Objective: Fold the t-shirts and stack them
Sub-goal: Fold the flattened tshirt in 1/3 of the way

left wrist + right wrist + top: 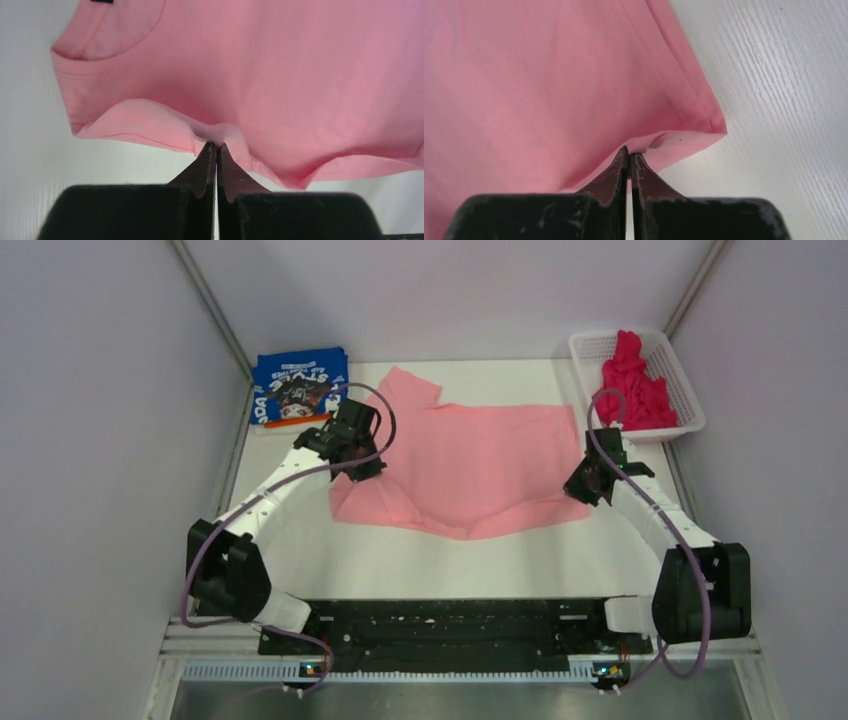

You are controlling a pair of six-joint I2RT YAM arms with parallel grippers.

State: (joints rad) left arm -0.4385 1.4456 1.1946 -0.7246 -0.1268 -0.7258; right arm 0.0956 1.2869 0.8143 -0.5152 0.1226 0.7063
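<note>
pink shirt (480, 460) spread at centre. left gripper (216, 146) clamped on its 9 o'clock edge, right gripper (629, 151) clamped on 3 o'clock edge. blue shirt (298, 385) 11 o'clock; magenta shirt (635, 385) in basket (583, 341) 1 o'clock.

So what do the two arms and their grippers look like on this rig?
The left arm and right arm have white links with black joints and bulky black shoulder housings. A purple cable loops along each one. The left gripper and right gripper are black, each with two wedge-shaped fingers tapering to thin tips; the right one's look scuffed with pale flecks.
</note>
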